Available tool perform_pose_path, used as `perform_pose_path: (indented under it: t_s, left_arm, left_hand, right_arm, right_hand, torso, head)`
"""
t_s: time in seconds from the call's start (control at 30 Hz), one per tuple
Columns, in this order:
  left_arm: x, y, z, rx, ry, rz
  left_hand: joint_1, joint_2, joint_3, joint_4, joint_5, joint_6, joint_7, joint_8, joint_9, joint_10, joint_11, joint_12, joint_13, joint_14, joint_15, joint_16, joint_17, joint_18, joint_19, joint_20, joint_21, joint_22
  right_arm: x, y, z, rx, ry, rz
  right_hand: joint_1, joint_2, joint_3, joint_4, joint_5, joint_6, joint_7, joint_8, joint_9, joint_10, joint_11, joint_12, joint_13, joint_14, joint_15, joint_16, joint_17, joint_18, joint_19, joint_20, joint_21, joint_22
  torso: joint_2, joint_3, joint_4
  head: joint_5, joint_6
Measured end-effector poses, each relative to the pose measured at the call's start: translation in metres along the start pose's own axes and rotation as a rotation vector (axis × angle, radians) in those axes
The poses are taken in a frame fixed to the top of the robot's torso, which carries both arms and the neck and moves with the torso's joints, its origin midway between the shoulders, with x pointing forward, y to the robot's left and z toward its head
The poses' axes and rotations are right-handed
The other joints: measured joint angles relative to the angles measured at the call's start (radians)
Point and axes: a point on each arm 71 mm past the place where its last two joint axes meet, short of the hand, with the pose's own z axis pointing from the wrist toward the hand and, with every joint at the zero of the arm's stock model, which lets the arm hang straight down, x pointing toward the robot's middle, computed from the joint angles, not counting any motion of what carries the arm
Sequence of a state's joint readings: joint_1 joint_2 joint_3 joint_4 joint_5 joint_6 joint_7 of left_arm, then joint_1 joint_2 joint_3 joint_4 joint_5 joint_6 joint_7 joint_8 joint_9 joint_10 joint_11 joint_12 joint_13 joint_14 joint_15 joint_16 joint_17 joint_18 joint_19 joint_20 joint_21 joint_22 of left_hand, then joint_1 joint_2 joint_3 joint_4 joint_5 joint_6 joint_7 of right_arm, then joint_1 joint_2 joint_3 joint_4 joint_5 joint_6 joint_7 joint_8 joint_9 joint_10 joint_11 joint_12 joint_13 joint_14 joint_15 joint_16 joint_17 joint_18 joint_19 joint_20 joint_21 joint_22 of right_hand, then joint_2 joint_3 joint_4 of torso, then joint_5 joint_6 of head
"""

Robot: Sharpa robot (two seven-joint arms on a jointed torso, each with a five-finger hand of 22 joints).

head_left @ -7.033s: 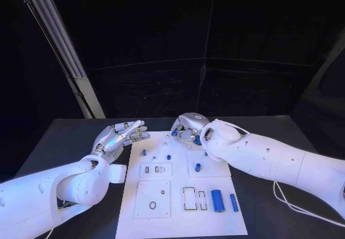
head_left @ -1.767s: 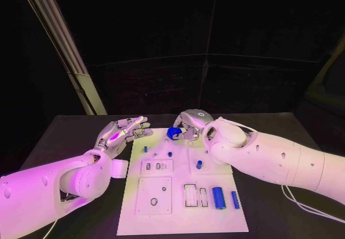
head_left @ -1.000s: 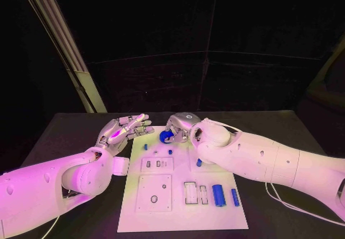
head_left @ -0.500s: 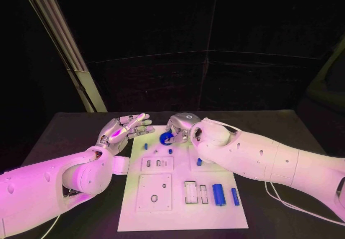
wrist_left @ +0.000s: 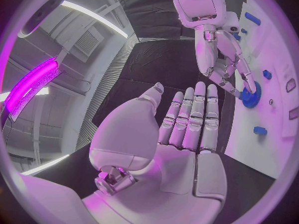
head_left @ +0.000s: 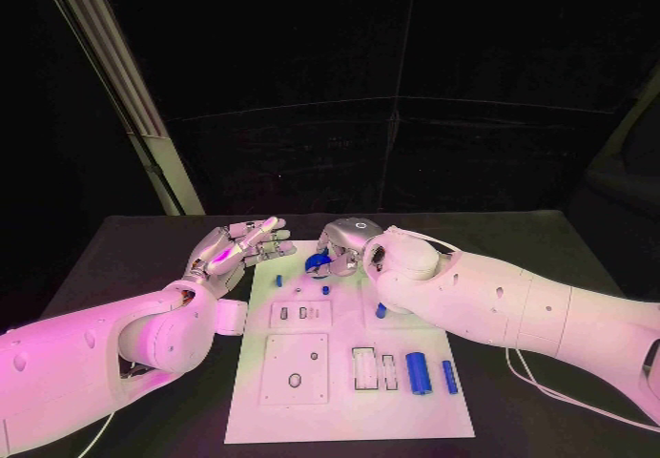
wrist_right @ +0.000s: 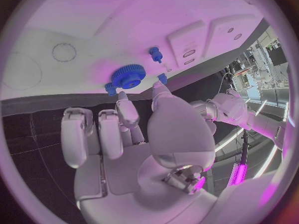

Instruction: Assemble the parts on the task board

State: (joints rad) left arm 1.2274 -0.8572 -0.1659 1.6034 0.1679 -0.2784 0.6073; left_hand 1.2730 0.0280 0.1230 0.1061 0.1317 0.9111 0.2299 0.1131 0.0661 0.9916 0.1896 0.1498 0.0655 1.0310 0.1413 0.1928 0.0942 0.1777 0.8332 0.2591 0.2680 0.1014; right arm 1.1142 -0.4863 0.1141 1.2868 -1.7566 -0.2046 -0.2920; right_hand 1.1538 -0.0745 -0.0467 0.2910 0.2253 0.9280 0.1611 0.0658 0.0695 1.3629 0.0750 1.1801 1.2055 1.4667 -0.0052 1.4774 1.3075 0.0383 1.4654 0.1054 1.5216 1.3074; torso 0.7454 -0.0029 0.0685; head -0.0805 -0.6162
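Note:
The white task board [head_left: 344, 405] lies in the middle of the black table. My right hand [head_left: 347, 241] is over the board's far left part and pinches a blue gear [head_left: 319, 262] between thumb and a finger; the gear [wrist_right: 129, 76] sits close against the board, with a small blue peg [wrist_right: 154, 54] just beyond it. My left hand [head_left: 241, 246] hovers beside the board's far left corner, palm [wrist_left: 181, 134] bare and fingers spread straight. From the left wrist, the right hand [wrist_left: 218, 59] reaches down to the gear [wrist_left: 250, 95].
On the board's near right lie a thick blue cylinder [head_left: 418, 373] and a thinner blue pin [head_left: 450, 377], next to two framed slots [head_left: 363, 370]. A blue peg [head_left: 381, 310] stands mid-board. A slanted metal post [head_left: 131, 105] rises at the back left.
Over the last two seconds my right hand carried the gear a little left and down toward the board's far left part; in the last half second it barely moved. The left hand stays open.

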Motion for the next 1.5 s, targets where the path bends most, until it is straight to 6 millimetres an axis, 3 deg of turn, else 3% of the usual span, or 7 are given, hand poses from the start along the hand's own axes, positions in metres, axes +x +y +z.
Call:
perform_pose_path:
  t_s: [0.17,0.4,0.5,0.67,0.9,1.07,1.5]
  left_arm:
    - [-0.001,0.000,0.000,0.000,-0.001,0.000]
    - [-0.004,-0.001,-0.001,0.001,-0.008,0.004]
    - [-0.006,-0.001,-0.001,0.002,-0.012,0.006]
    - [-0.007,-0.001,0.000,0.002,-0.015,0.008]
    - [-0.007,0.000,0.002,0.003,-0.014,0.008]
    - [-0.006,0.000,0.003,0.003,-0.011,0.008]
    - [-0.007,0.001,0.004,0.002,-0.011,0.008]
  left_hand:
    - [0.000,0.000,0.000,0.000,0.000,-0.002,0.002,0.000,0.000,0.000,0.000,0.000,0.000,0.000,0.000,0.000,0.000,0.000,0.000,0.000,0.000,0.000]
    - [0.000,0.000,0.000,0.000,0.000,-0.004,0.004,0.000,0.000,0.000,0.000,0.000,0.000,0.000,0.000,0.000,0.000,0.000,0.000,0.000,0.000,-0.001]
    - [0.000,0.000,0.000,0.000,0.000,-0.004,0.004,0.000,0.000,0.000,0.000,0.000,0.000,0.000,0.000,0.000,0.000,0.000,0.000,0.000,0.000,-0.001]
    - [0.000,0.000,0.000,0.000,0.000,-0.004,0.004,0.000,0.000,0.000,0.000,0.000,0.000,0.000,0.000,0.000,0.000,0.000,0.000,0.000,0.000,-0.001]
    - [0.000,0.000,0.000,0.000,0.000,-0.004,0.004,0.000,0.000,0.000,0.000,0.000,0.000,0.000,0.000,0.000,0.000,0.000,0.000,0.000,0.000,-0.001]
    - [0.000,0.000,0.000,0.000,0.000,-0.004,0.004,0.000,0.000,0.000,0.000,0.000,0.000,0.000,0.000,0.000,0.000,0.000,0.000,0.000,0.000,-0.001]
    - [0.000,0.000,0.000,0.000,0.000,-0.004,0.004,0.000,0.000,0.000,0.000,0.000,0.000,0.000,0.000,0.000,-0.001,0.000,0.000,0.000,0.000,-0.002]
  right_arm:
    - [-0.004,-0.012,-0.010,0.004,-0.026,0.020]
    - [-0.017,-0.063,-0.046,0.012,-0.060,0.126]
    - [-0.021,-0.090,-0.064,0.017,-0.051,0.189]
    - [-0.026,-0.118,-0.083,0.020,-0.045,0.274]
    - [-0.029,-0.152,-0.098,0.053,-0.062,0.346]
    - [-0.029,-0.169,-0.100,0.077,-0.073,0.364]
    - [-0.026,-0.182,-0.101,0.087,-0.059,0.373]
  right_hand:
    - [0.015,0.028,-0.007,-0.010,0.020,0.014,-0.004,0.007,0.001,0.008,-0.007,0.020,0.019,0.000,0.000,0.000,0.000,0.000,0.000,0.000,0.000,0.000]
    - [0.173,0.038,0.017,-0.095,0.012,0.014,-0.004,0.007,0.000,0.003,-0.008,0.000,0.009,0.000,0.000,-0.021,-0.001,0.000,-0.009,0.001,-0.012,0.000]
    - [0.219,0.030,0.019,-0.128,0.009,0.014,-0.004,0.007,-0.001,-0.009,-0.009,-0.013,-0.002,0.000,0.000,-0.027,-0.007,0.000,-0.016,-0.002,-0.015,0.000]
    - [0.242,0.021,0.015,-0.148,0.009,0.014,-0.004,0.007,-0.001,-0.016,-0.009,-0.028,-0.012,0.000,0.000,-0.035,-0.021,0.000,-0.023,-0.002,-0.023,0.000]
    - [0.260,0.017,0.007,-0.156,0.009,0.014,-0.004,0.007,-0.001,-0.023,-0.009,-0.040,-0.024,0.000,0.000,-0.044,-0.034,0.000,-0.031,-0.002,-0.028,0.000]
    - [0.268,0.017,0.005,-0.165,0.031,0.014,-0.004,0.007,-0.001,-0.031,-0.009,-0.050,-0.029,0.000,0.000,-0.048,-0.036,0.000,-0.035,-0.002,-0.028,0.000]
    - [0.275,0.017,0.005,-0.170,0.035,0.014,-0.004,0.007,-0.001,-0.031,-0.009,-0.050,-0.029,0.000,0.000,-0.048,-0.033,0.000,-0.038,-0.002,-0.028,0.000]
  torso:
    - [0.000,0.0001,0.0000]
    - [-0.002,0.0021,-0.0076]
    - [-0.005,0.0036,-0.0144]
    - [-0.007,0.0067,-0.0231]
    - [-0.008,0.0107,-0.0272]
    - [-0.007,0.0112,-0.0272]
    - [-0.007,0.0080,-0.0245]
  head:
    - [-0.003,0.005]
    - [-0.002,0.013]
    - [0.000,0.016]
    - [0.001,0.020]
    - [-0.008,0.027]
    - [-0.010,0.031]
    - [-0.008,0.021]
